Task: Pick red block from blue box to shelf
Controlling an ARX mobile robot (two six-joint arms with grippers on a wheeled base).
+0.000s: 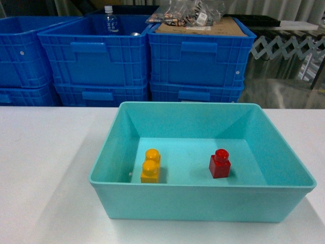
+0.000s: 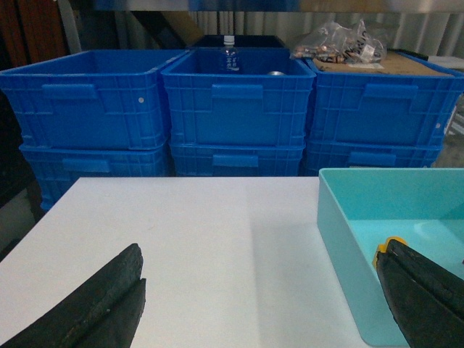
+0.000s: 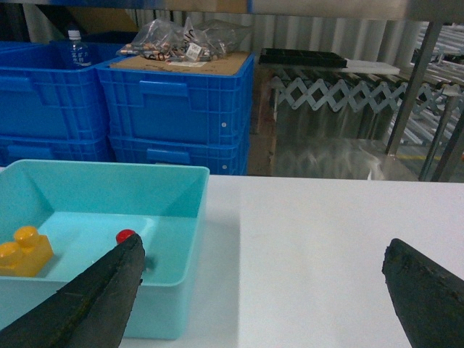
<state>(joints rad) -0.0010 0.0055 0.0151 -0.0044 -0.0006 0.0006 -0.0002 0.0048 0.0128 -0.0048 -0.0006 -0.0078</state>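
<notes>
The red block (image 1: 220, 163) stands upright on the floor of the blue box (image 1: 203, 203), right of centre; only its stud (image 3: 125, 235) shows in the right wrist view, behind a fingertip. Neither gripper appears in the head view. My left gripper (image 2: 257, 275) is open over bare table, left of the blue box (image 2: 348, 239). My right gripper (image 3: 264, 272) is open over bare table, to the right of the blue box (image 3: 181, 239). Both hold nothing. A horizontal edge across the top of both wrist views is what shows of the shelf.
An orange-yellow two-stud brick (image 1: 151, 166) sits in the box left of the red one. Dark blue crates (image 1: 198, 61) are stacked behind the white table (image 1: 45, 168), one topped with cardboard and bagged parts (image 1: 188, 12), one holding a bottle (image 1: 109, 18). A folding conveyor (image 3: 326, 94) stands back right.
</notes>
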